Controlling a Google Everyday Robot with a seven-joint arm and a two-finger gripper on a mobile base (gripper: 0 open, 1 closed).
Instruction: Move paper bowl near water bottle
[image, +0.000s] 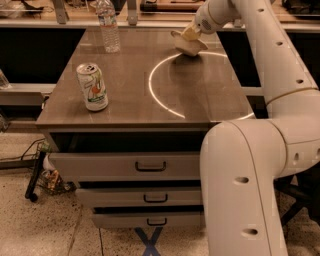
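The paper bowl (189, 45) is off-white and tilted, held at the far right of the table top, its base just above or touching the surface. My gripper (190, 33) is shut on the bowl's rim, reaching in from the right. The water bottle (108, 26) is clear with a pale label and stands upright at the far left of the table, well left of the bowl. The bottle's cap is cut off by the top edge of the camera view.
A green-and-white drink can (92, 86) stands near the table's front left. The brown table (125, 70) has drawers beneath. My white arm (260, 150) fills the right side. A shelf edge runs behind the table.
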